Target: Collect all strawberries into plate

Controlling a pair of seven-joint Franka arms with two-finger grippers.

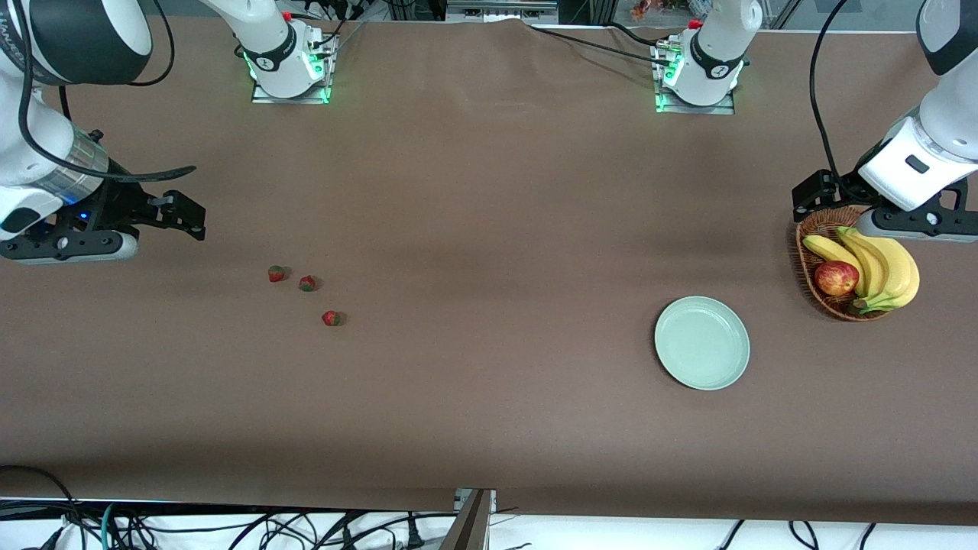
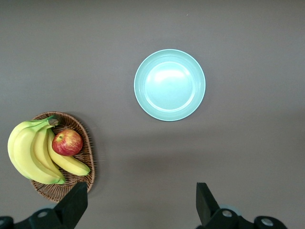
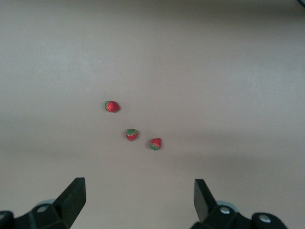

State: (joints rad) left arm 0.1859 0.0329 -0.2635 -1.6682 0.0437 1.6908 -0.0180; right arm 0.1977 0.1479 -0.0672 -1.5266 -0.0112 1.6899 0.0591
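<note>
Flanking plate: basket, fruit-laden

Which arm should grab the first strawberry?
Right. The strawberries lie toward its end of the table, with the right gripper open above them. The left gripper hangs open by the basket and plate.

A brown table is seen bearing three strawberries, a plate, and a fruit basket.
</note>
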